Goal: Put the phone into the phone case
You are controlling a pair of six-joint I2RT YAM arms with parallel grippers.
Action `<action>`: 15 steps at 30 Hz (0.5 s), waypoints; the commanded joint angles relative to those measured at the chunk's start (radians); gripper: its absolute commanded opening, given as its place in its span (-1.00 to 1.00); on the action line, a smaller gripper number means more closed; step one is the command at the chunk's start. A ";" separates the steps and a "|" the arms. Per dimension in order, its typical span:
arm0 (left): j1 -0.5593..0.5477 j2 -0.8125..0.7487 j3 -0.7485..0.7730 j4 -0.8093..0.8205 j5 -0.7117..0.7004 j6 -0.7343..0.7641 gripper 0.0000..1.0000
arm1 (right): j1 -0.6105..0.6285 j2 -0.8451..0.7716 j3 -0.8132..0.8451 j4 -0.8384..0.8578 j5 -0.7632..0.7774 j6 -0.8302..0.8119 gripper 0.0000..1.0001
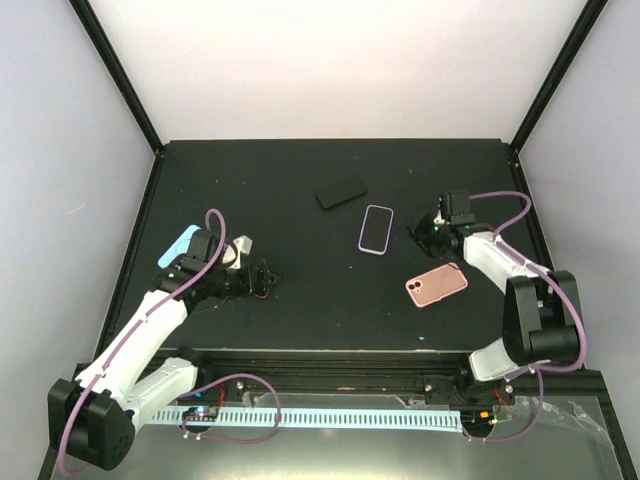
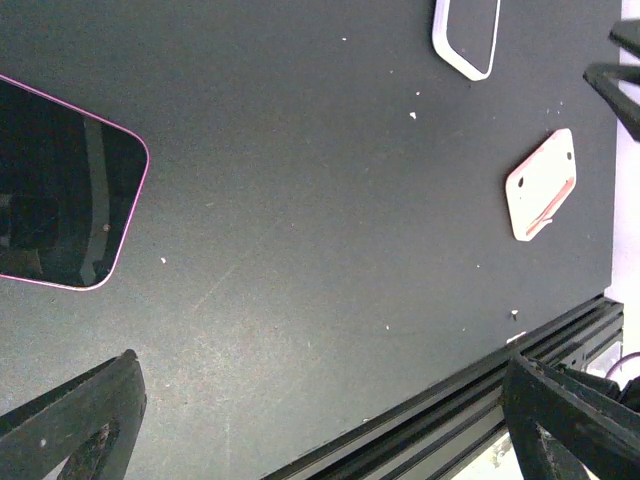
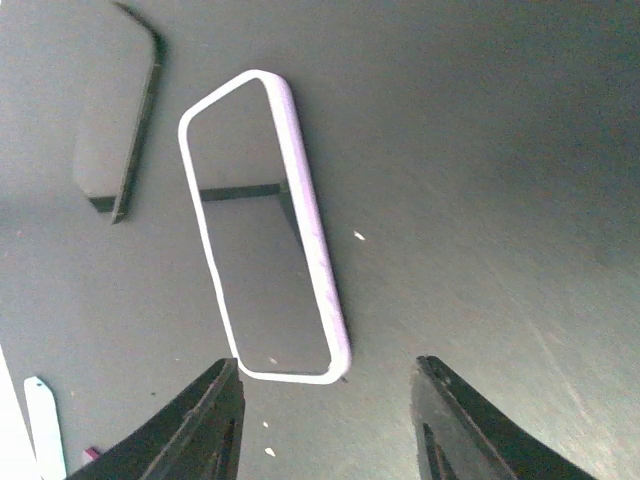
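Note:
A lilac-white phone case (image 1: 376, 229) lies flat at mid-table, and its inside (image 3: 265, 300) looks dark and glossy. A dark phone (image 1: 341, 191) lies apart, just behind and left of it; it shows at the upper left (image 3: 120, 120) of the right wrist view. My right gripper (image 1: 424, 232) is just right of the case. It is open (image 3: 328, 365), holding nothing, with the case's near end just ahead of its fingertips. My left gripper (image 1: 266, 278) stands wide open (image 2: 322, 362) over bare table.
A pink case or phone (image 1: 436, 286) lies back up near the front right, also seen in the left wrist view (image 2: 540, 185). A light blue flat thing (image 1: 178, 246) lies by the left arm. The table's front rail (image 2: 470, 410) runs below the left gripper.

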 commanded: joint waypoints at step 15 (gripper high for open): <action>0.007 0.026 -0.035 0.055 0.018 -0.034 0.98 | -0.005 -0.131 -0.147 -0.240 0.274 0.299 -0.10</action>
